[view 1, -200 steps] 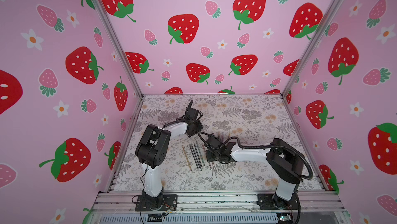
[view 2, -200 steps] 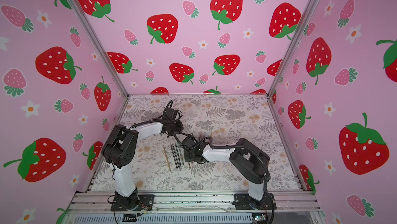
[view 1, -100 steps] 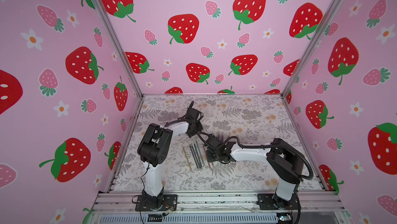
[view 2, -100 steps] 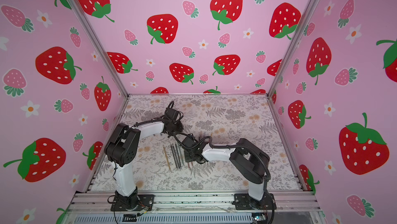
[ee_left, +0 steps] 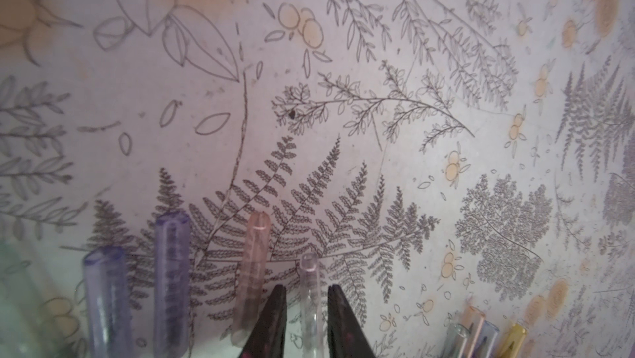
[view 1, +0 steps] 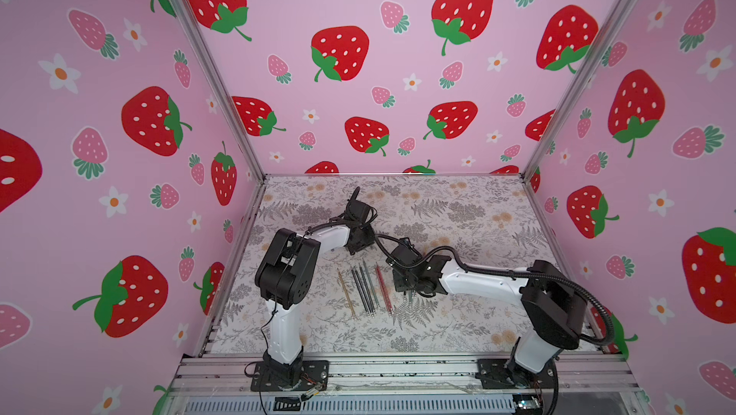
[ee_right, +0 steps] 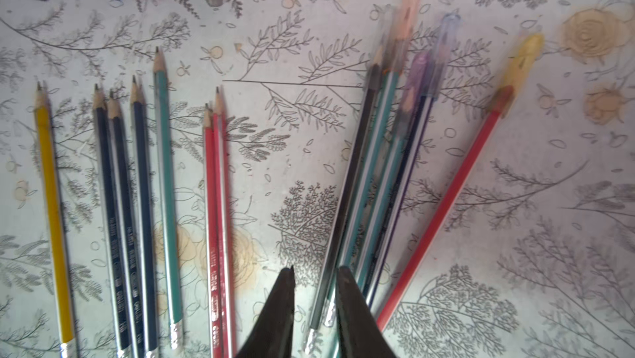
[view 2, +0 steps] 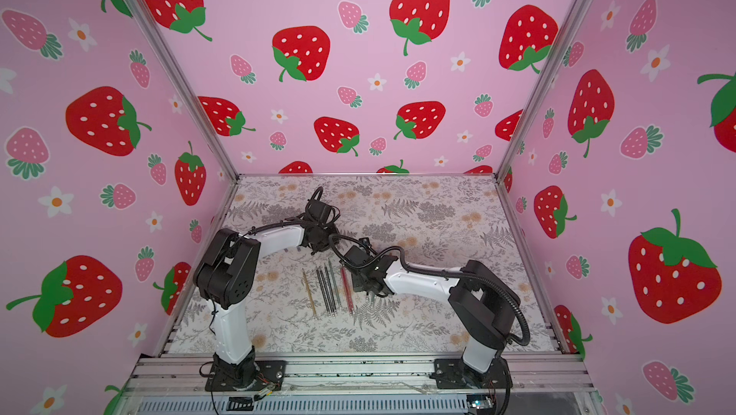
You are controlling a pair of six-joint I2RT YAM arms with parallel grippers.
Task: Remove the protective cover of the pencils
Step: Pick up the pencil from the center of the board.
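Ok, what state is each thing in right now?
Row of pencils: uncapped, lying flat.
Clustered pencils: all capped.
Loose caps: off, lying loose.
Left gripper: jaws open around a clear cap.
Right gripper: jaws open around that cluster's ends.

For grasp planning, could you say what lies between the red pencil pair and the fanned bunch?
Bare tabletop and one right gripper fingertip, in the right wrist view.
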